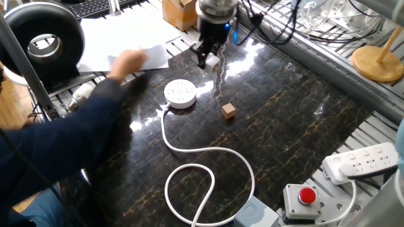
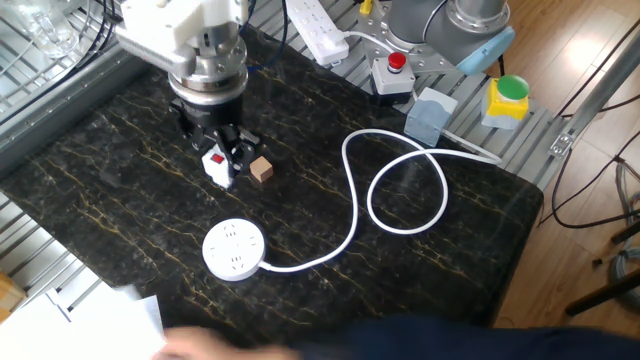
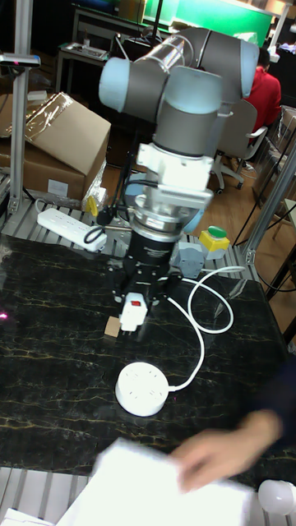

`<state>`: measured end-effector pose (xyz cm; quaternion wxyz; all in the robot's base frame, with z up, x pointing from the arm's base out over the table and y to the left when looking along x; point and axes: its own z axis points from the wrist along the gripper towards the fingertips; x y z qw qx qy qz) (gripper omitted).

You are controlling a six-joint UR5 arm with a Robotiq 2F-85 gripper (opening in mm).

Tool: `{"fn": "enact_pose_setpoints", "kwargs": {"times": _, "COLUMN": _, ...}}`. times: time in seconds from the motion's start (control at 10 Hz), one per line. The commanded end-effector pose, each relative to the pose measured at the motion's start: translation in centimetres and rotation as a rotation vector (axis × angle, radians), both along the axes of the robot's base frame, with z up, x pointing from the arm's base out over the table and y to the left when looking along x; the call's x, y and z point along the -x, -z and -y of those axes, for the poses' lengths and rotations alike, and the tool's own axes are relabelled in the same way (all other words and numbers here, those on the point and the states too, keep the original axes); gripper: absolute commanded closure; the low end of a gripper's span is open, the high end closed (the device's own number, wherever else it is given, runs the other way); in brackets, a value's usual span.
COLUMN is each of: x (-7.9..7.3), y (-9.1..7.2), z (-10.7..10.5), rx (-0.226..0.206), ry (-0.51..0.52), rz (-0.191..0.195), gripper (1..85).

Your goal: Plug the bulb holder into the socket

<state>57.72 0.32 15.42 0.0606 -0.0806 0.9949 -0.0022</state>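
Blurred sleeve (image 1: 69,139) hides table edge; gripper (image 2: 220,163) clamps bulb holder (image 2: 216,167).

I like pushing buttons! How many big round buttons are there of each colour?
Red button: 1
Green button: 1
Total: 2

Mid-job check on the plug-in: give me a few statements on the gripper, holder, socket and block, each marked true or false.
1. The gripper holds the bulb holder. True.
2. The bulb holder is already seated in the socket. False: it is apart from the socket, in the gripper.
3. The small wooden block lies on the tabletop, untouched. True.
4. The socket's cord is straight. False: it curls into a loop.
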Motion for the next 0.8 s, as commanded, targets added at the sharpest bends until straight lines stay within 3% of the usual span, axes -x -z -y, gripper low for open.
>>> {"fn": "enact_pose_setpoints", "kwargs": {"times": 0.0, "x": -0.5, "y": 0.0, "z": -2.2, "rx": -0.008, "ry": -0.022, "rz": -0.026, "gripper": 84.3}}
{"fn": "enact_pose_setpoints", "kwargs": {"times": 0.3, "x": -0.7, "y": 0.8, "z": -4.8, "rx": -0.042, "ry": -0.039, "rz": -0.053, "gripper": 84.3}}
{"fn": "enact_pose_setpoints", "kwargs": {"times": 0.5, "x": -0.8, "y": 1.4, "z": -4.9, "rx": 0.011, "ry": -0.123, "rz": -0.065, "gripper": 84.3}}
{"fn": "enact_pose_setpoints", "kwargs": {"times": 0.7, "x": -0.8, "y": 1.7, "z": -5.7, "rx": -0.009, "ry": -0.157, "rz": -0.071, "gripper": 84.3}}
